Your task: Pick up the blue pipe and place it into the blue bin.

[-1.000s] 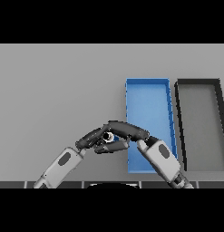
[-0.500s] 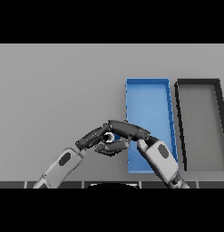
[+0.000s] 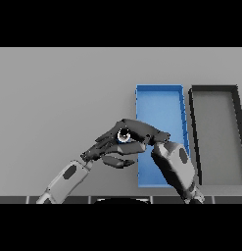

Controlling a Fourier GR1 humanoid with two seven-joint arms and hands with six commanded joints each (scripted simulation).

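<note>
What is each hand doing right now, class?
Left hand: cannot be told; it meets the right hand at the blue pipe.
Right hand: shut on the blue pipe.

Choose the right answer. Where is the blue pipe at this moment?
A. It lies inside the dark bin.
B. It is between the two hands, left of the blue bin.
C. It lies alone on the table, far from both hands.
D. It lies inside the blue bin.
B: the blue pipe shows between the left hand and the right hand, just left of the blue bin, not inside it or the dark bin.
</note>
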